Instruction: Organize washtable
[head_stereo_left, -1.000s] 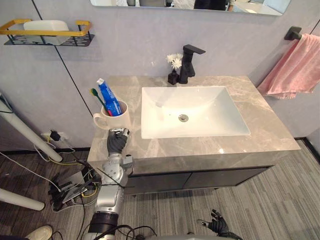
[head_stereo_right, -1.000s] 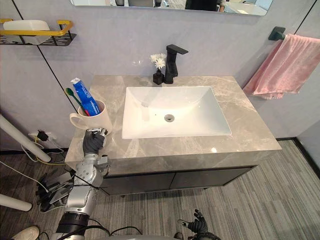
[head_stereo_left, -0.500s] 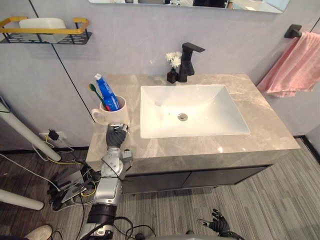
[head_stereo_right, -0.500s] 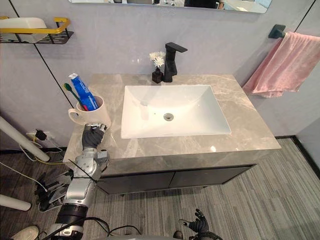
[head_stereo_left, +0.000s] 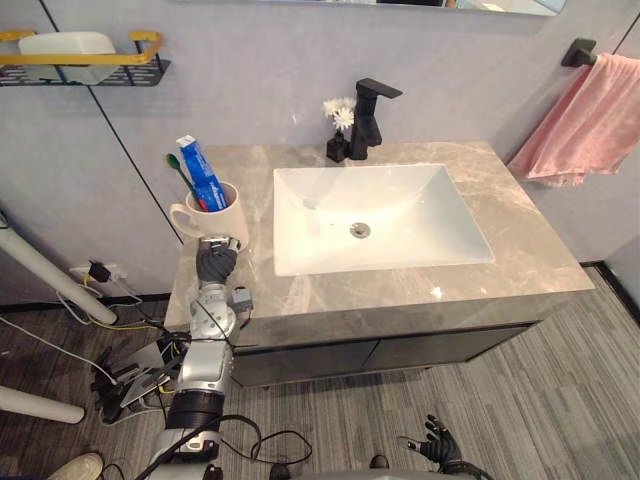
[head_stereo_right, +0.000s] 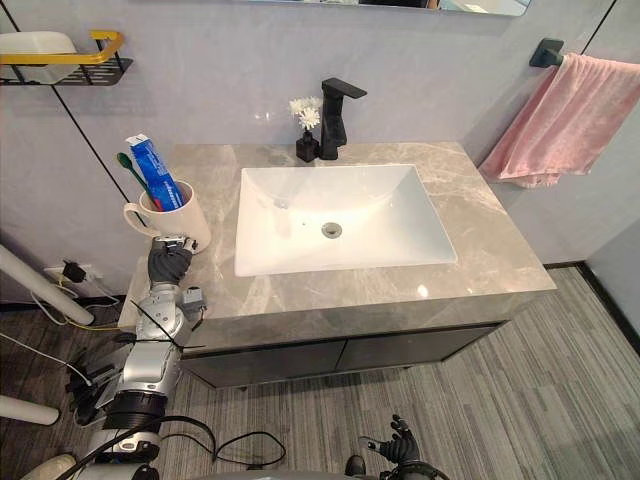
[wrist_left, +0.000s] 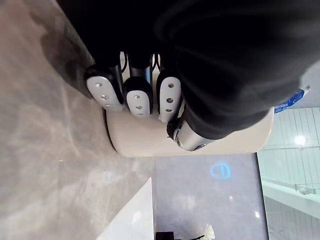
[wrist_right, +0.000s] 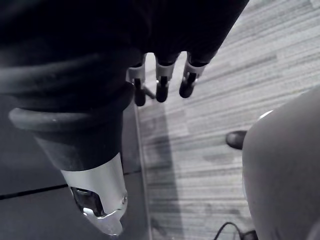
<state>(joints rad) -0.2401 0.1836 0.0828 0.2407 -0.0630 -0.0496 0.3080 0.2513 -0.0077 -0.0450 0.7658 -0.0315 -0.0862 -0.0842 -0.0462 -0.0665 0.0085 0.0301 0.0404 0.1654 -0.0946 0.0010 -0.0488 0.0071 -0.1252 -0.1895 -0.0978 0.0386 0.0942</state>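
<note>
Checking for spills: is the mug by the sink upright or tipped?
Upright: the mug stands on its base on the counter, toothpaste and toothbrush sticking up from it.

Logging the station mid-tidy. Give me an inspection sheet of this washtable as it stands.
Surface: grey marble counter, white sink set in it.
Job's things: cream mug holding toothpaste and green toothbrush, upright near the left edge.
Clutter: small flower vase beside the black faucet.
Hands: left hand against the mug's near side; right hand low over the floor, fingers relaxed.
Cables: leads from a wall socket along the floor, left.
Surroundings: pink towel on right wall, shelf on left wall.
</note>
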